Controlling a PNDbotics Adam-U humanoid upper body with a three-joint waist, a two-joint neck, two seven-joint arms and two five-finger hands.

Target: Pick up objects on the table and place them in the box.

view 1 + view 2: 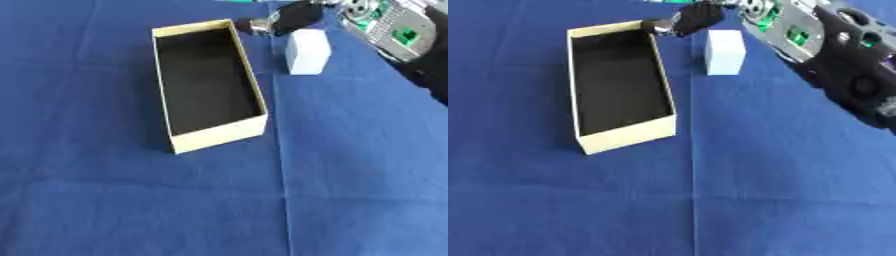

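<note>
An open cream box with a black inside stands on the blue cloth, left of the middle; nothing shows inside it. Just right of its far end a white block stands upright on the cloth. My right arm reaches in from the upper right corner. My right hand is a dark shape at the top edge, behind the white block and beside the box's far right corner. A small grey-silver bit shows at its tip, next to the box rim; what it is stays unclear. My left hand shows in neither view.
The blue cloth covers the whole table, with a crease running from the block toward the near edge. The arm's silver and green parts fill the upper right corner.
</note>
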